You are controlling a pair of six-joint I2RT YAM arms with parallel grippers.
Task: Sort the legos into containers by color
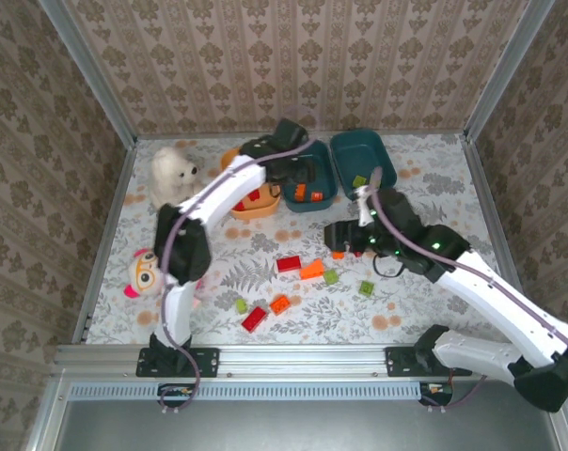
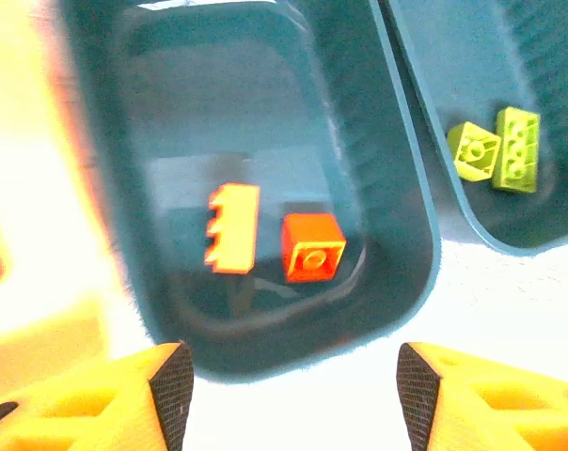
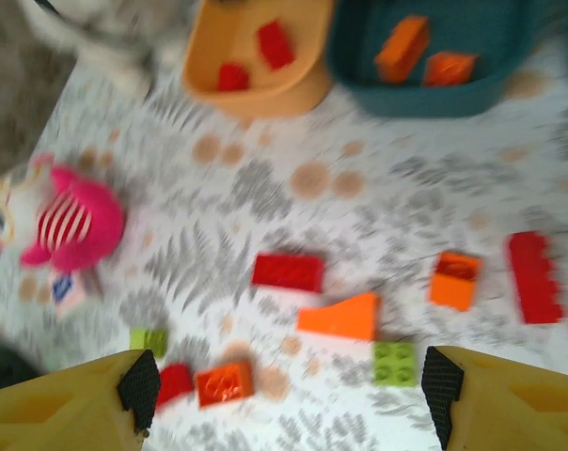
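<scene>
My left gripper [image 2: 293, 395] hangs open and empty over the near rim of the middle teal container [image 2: 397, 188], which holds two orange legos [image 2: 312, 247]. The teal container to its right [image 2: 547, 225] holds two lime legos [image 2: 516, 150]. In the top view the left gripper [image 1: 301, 178] is above that middle container [image 1: 323, 193]. My right gripper [image 3: 291, 395] is open above the loose legos on the table: a red one [image 3: 288, 272], an orange wedge [image 3: 340, 317], a lime one [image 3: 393, 363] and others. The orange container [image 3: 256, 80] holds two red legos [image 3: 276, 42].
A white teddy bear [image 1: 173, 171] sits at the back left beside the orange container [image 1: 251, 209]. A pink plush doll [image 1: 145, 272] lies at the left with a small card [image 3: 68, 291] beside it. Patterned walls close the table on three sides.
</scene>
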